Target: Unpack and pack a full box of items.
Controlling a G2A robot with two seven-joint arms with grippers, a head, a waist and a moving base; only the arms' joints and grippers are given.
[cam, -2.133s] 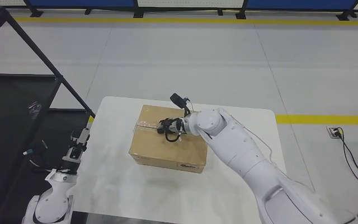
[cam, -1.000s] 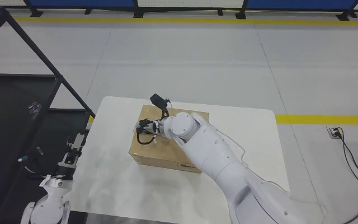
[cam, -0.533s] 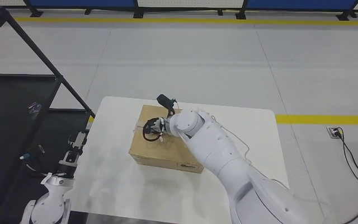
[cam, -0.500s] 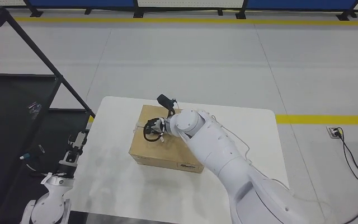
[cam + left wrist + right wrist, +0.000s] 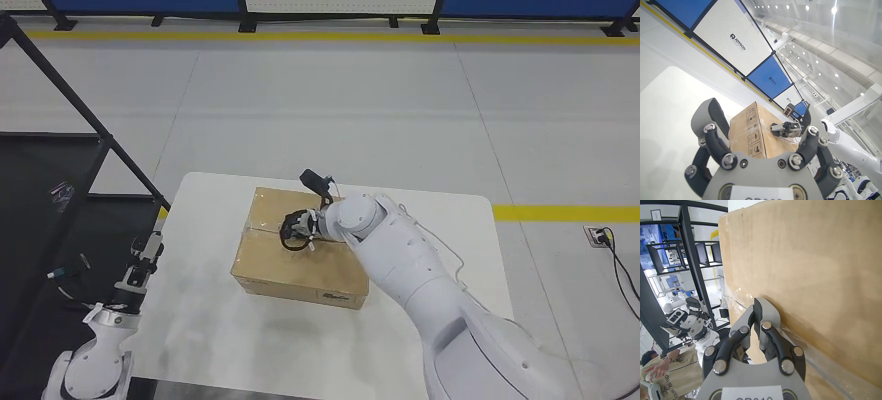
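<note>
A closed cardboard box sits in the middle of the white table, with clear tape along its top seam. My right gripper rests on the box top at the seam, near the middle. Its fingers are shut, pads together, with nothing seen between them. My left gripper stands at the table's left edge, apart from the box. It is open and faces the box, where the right gripper also shows on the top.
A black metal frame runs diagonally past the table's left side. Bare table surface lies in front of and to either side of the box.
My right gripper slid along the seam to the box's left end, then back toward the middle. The left arm shifted slightly at the table edge.
</note>
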